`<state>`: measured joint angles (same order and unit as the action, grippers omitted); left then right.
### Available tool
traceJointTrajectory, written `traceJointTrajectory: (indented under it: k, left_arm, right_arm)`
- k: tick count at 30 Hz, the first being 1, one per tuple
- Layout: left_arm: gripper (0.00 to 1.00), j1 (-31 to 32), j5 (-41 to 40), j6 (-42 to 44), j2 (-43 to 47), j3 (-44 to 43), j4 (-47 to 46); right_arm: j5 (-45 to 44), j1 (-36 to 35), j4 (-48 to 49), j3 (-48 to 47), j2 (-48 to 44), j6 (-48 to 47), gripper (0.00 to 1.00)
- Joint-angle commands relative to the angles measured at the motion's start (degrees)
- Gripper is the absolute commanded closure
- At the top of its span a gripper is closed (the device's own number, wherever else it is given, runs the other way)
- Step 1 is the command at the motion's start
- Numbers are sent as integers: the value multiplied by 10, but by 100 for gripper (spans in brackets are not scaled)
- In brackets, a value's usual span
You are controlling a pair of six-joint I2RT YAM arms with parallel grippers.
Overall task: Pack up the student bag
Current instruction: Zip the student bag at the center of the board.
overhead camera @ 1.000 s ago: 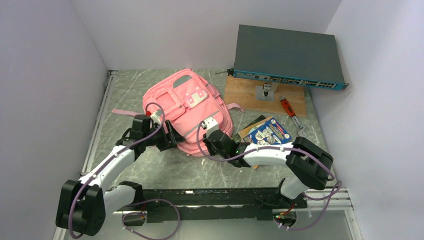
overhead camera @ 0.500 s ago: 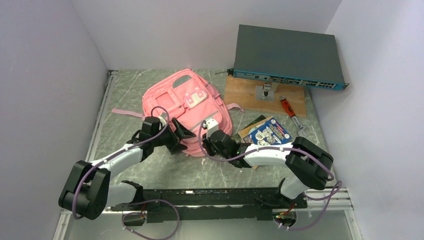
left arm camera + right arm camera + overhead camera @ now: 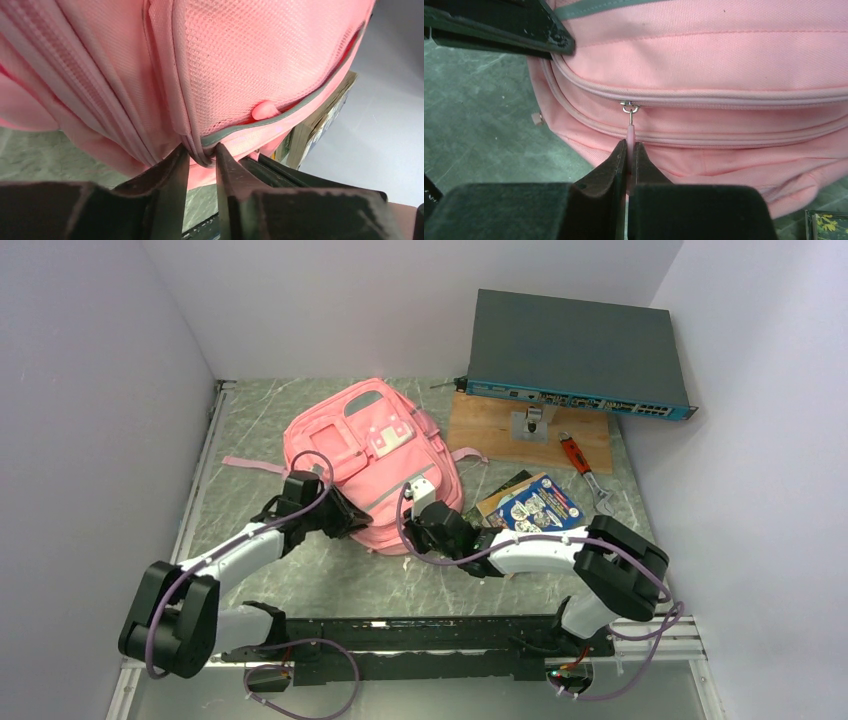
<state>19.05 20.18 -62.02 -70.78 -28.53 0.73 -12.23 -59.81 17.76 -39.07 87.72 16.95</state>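
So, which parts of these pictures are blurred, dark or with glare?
Top external view: even light, no glare, the large soft pink fabric backpack sharp. Left wrist view: its mesh is sharp, the black left gripper is blurred and dark. Right wrist view: the small pink zipper pull is sharp, the black right gripper slightly soft.

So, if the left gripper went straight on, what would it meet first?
The bag: the left gripper pinches its grey-trimmed pocket edge, so pink fabric lies right ahead.
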Motion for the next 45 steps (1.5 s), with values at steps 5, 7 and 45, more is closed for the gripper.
traceJointTrajectory:
  k: [5,7,45]
  left_arm:
    - [100,-68,-89,131,48,-47,118]
    - [100,-84,-98,155,62,-54,141]
    - [22,-113,119,-105,266,25,157]
  right_arm:
    - [-49,-4,-17,11,-50,-30,100]
    - [-61,2,-26,16,-58,-33,100]
    - [27,62,2,30,-75,-53,100]
